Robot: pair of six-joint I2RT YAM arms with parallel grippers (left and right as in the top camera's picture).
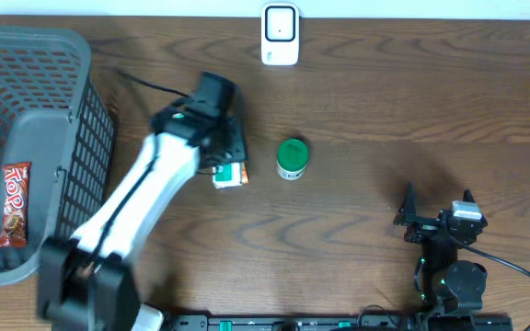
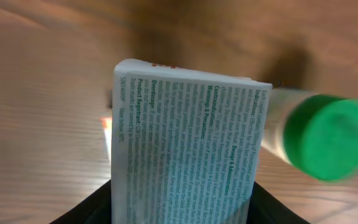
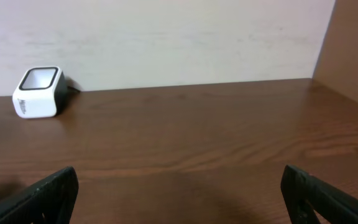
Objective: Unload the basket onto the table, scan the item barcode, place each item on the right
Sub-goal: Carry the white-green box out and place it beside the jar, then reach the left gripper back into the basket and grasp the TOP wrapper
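A white box (image 2: 188, 149) with green print fills the left wrist view, its printed side facing the camera. My left gripper (image 2: 182, 214) is shut on it, a dark finger pressed against each side. From overhead the box (image 1: 231, 175) is held well above the table beneath that gripper (image 1: 225, 152). No barcode shows on the faces in view. The white scanner (image 1: 280, 34) stands at the table's far edge, also seen as the scanner (image 3: 40, 92) in the right wrist view. My right gripper (image 1: 438, 219) rests open near the front right, nothing between its fingers (image 3: 55, 193).
A bottle with a green cap (image 1: 292, 158) stands just right of the box, close to it in the left wrist view as the green cap (image 2: 328, 137). A grey mesh basket (image 1: 81, 138) at the left holds a red snack bar (image 1: 14, 204).
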